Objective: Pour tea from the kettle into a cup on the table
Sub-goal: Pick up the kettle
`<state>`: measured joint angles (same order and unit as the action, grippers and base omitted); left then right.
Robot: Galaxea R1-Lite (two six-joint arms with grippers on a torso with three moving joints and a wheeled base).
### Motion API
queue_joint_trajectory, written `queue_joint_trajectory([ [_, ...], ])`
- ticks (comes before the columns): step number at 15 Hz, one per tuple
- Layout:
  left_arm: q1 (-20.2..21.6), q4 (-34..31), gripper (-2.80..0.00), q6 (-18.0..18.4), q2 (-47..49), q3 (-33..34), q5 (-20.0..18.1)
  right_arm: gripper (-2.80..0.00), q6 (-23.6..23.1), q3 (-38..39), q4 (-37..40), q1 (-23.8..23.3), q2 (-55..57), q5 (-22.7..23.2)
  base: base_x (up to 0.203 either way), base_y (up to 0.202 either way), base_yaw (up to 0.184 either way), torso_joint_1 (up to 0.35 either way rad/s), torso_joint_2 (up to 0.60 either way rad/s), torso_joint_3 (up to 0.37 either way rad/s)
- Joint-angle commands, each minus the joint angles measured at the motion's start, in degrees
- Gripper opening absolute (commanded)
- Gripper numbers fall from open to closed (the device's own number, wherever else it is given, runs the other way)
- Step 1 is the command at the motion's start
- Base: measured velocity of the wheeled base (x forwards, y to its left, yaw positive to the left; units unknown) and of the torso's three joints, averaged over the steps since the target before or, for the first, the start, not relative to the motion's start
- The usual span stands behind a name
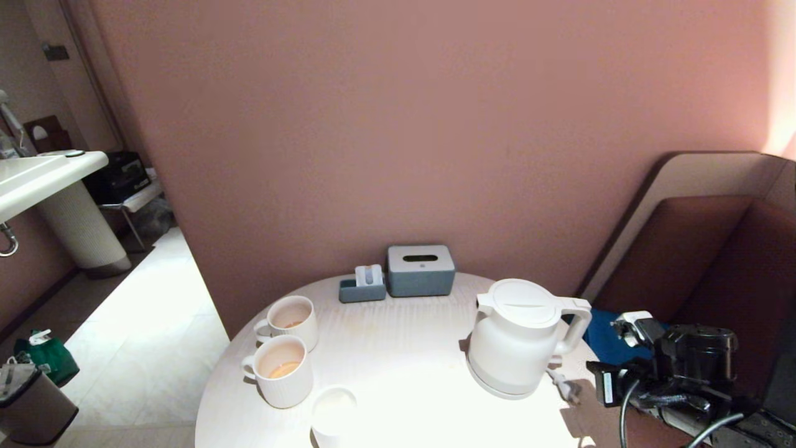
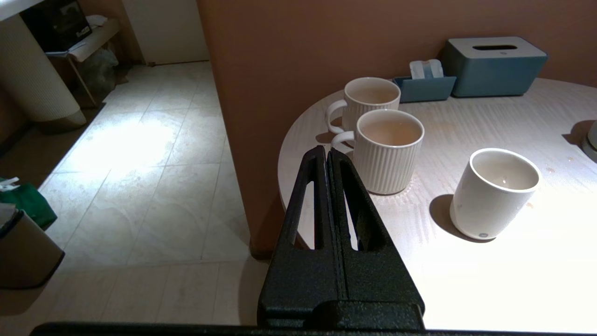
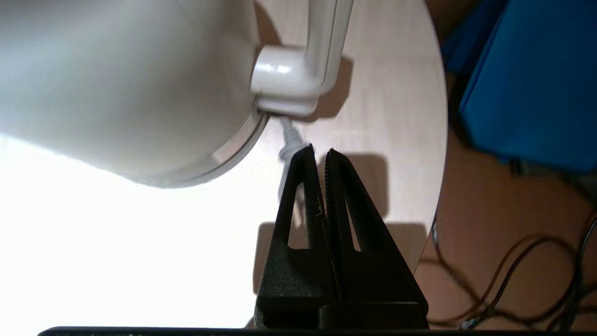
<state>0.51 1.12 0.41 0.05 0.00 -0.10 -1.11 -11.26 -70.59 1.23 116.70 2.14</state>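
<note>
The white kettle (image 1: 521,336) stands upright on its base at the right of the round pale table (image 1: 398,348), lid on, handle (image 1: 575,323) facing right. Its short white plug (image 1: 564,386) lies beside the base. My right gripper (image 3: 318,151) hovers over the table edge just short of the kettle's handle foot (image 3: 289,79), shut and holding nothing. The small smooth white cup (image 2: 494,193) stands at the table's front, apparently empty. My left gripper (image 2: 326,151) is shut and empty, beside the table's left edge near the ribbed mugs. Orange-brown tea (image 1: 284,369) shows in the nearer mug.
Two ribbed handled mugs (image 2: 389,149) (image 2: 368,100) stand at the table's left. A blue-grey tissue box (image 1: 420,269) and a small blue tray (image 1: 362,286) sit at the back by the pink wall. A brown seat (image 1: 696,261) and cables lie to the right.
</note>
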Motion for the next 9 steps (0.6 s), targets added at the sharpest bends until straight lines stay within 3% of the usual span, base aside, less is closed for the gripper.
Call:
queue_joint_trajectory([
  [1,0.0,0.0,-2.8,0.0,0.0,0.0,0.0,-2.8,0.7,-2.2,7.0,0.0,-5.8,0.3,0.0,0.0,0.0,0.0,0.0,0.0],
  [9,0.0,0.0,-2.8,0.0,0.0,0.0,0.0,-2.8,1.9,-3.4,8.0,0.0,-6.6,0.3,0.0,0.0,0.0,0.0,0.0,0.0],
])
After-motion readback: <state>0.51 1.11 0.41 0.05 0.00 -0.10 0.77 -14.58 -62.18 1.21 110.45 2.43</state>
